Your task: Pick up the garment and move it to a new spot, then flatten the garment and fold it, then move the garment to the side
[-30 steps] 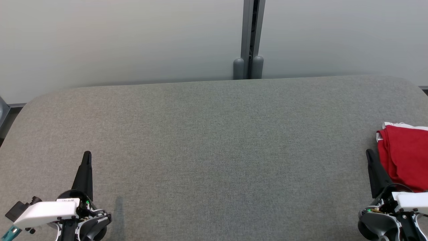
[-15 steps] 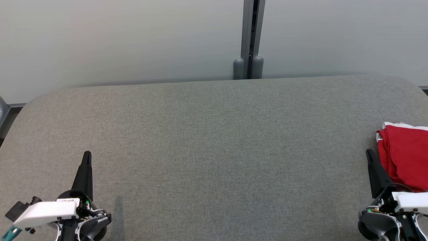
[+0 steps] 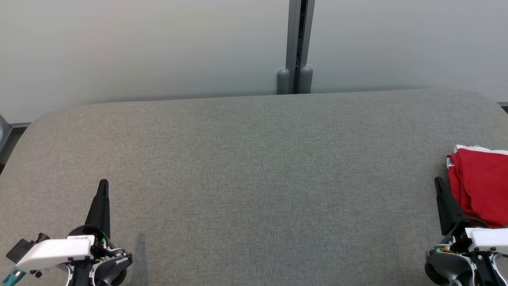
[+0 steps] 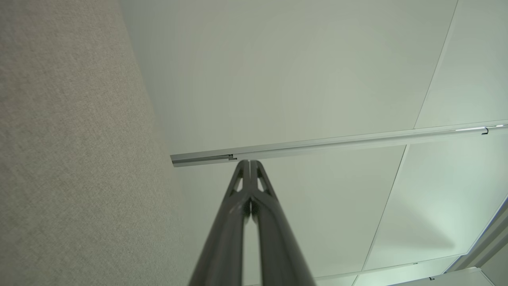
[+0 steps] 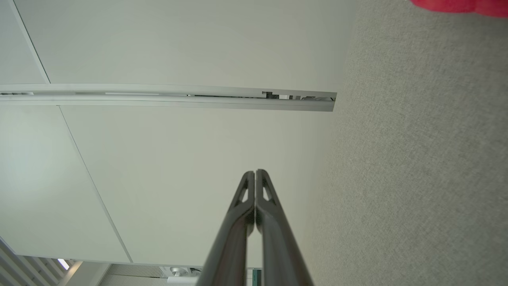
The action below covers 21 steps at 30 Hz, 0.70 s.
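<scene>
The garment (image 3: pixel 482 182) is a red bundle with a white trim, lying folded at the right edge of the grey fabric table (image 3: pixel 254 167). A strip of the garment (image 5: pixel 460 6) also shows red at the top of the right wrist view. My right gripper (image 3: pixel 437 182) is shut and empty, its tip just left of the garment at the lower right. Its fingers (image 5: pixel 254 174) meet tip to tip in the right wrist view. At the lower left my left gripper (image 3: pixel 103 183) stands shut and empty over bare table, far from the garment, with its fingers (image 4: pixel 248 163) pressed together.
A pale wall with a grey vertical post (image 3: pixel 295 47) stands behind the table's far edge. The table's corners are rounded, and it drops off at the far left (image 3: pixel 12 135).
</scene>
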Tool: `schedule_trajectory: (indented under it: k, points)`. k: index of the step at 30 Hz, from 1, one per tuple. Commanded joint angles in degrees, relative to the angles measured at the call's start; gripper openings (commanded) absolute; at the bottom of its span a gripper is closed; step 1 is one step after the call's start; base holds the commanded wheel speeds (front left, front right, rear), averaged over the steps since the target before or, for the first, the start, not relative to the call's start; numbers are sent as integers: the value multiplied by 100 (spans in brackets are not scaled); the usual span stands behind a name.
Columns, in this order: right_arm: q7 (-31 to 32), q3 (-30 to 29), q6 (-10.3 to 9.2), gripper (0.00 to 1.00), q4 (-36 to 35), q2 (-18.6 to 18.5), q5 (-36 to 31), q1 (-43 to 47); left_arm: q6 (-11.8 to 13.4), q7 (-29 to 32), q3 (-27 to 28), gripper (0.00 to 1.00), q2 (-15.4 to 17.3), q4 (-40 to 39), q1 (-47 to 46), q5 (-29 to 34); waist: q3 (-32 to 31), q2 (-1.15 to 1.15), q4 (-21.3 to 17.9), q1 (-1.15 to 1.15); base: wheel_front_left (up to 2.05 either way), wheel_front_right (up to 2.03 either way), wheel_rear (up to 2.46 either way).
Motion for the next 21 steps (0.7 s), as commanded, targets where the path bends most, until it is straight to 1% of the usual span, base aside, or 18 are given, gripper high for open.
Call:
schedule_trajectory:
  k: [1, 21]
  points:
    - [20, -4, 2, 0, -20, -53, 14, 52, -25, 17, 23, 0, 31, -14, -69, -8, 0, 0, 0, 0, 0, 0, 0]
    - [20, -4, 2, 0, -20, -53, 14, 52, -25, 17, 23, 0, 31, -15, -69, -8, 0, 0, 0, 0, 0, 0, 0]
